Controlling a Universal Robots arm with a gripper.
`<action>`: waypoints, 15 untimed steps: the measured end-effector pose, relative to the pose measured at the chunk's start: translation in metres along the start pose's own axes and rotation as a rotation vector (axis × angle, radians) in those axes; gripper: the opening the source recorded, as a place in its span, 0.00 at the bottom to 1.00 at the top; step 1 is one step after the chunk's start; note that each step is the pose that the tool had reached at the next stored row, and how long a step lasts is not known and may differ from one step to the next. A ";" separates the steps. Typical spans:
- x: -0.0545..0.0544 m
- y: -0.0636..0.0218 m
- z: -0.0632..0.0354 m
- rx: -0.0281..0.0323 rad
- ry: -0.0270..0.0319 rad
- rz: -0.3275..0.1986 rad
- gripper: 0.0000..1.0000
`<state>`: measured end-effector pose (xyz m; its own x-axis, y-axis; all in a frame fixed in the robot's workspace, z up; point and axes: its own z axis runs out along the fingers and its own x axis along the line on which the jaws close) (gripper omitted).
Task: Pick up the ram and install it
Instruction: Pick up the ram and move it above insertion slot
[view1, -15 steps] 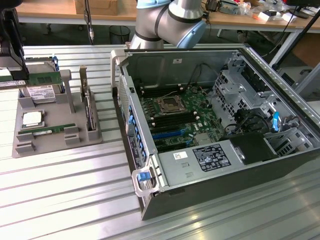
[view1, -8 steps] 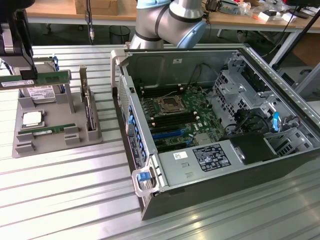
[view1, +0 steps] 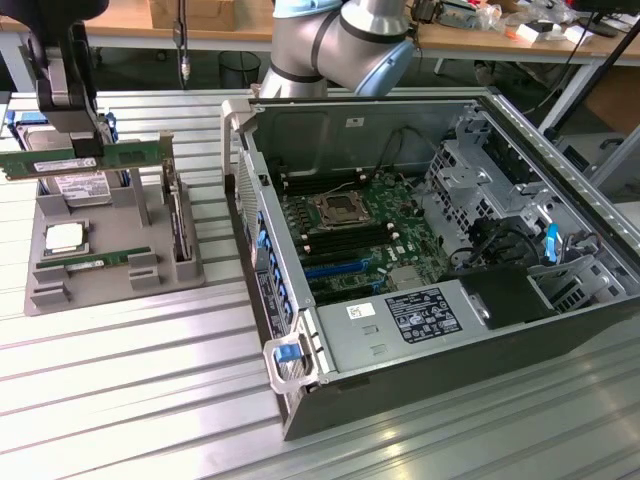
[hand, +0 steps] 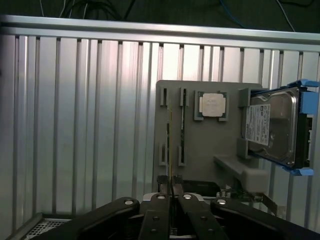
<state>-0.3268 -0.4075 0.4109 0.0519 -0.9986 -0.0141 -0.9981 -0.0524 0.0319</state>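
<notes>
My gripper (view1: 88, 148) hangs above the grey holder tray (view1: 110, 285) at the exterior view's left, shut on the ram (view1: 40, 163). The ram is a long green stick held level and lifted clear of the tray. In the wrist view the ram (hand: 170, 145) shows edge-on as a thin line running out from between the closed fingertips (hand: 162, 181) of the gripper (hand: 170, 181). The open computer case (view1: 560, 300) lies at the exterior view's right, with its motherboard (view1: 350, 225) and long memory slots (view1: 320, 185) exposed.
The tray also holds a second green stick (view1: 95, 262), a processor chip (view1: 62, 238), a hard drive (view1: 75, 185) and an upright dark card (view1: 178, 225). In the wrist view the hard drive (hand: 272, 127) stands in blue rails. A ribbed metal table (view1: 130, 400) carries everything.
</notes>
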 end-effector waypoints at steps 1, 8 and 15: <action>0.000 -0.0028 -0.0001 0.0000 0.0000 0.000 0.12; 0.001 -0.0172 -0.0006 -0.0001 0.0000 0.000 0.12; 0.002 -0.0328 -0.0010 0.0000 0.0000 0.000 0.12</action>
<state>-0.2939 -0.4075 0.4108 0.0519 -0.9986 -0.0141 -0.9981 -0.0523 0.0319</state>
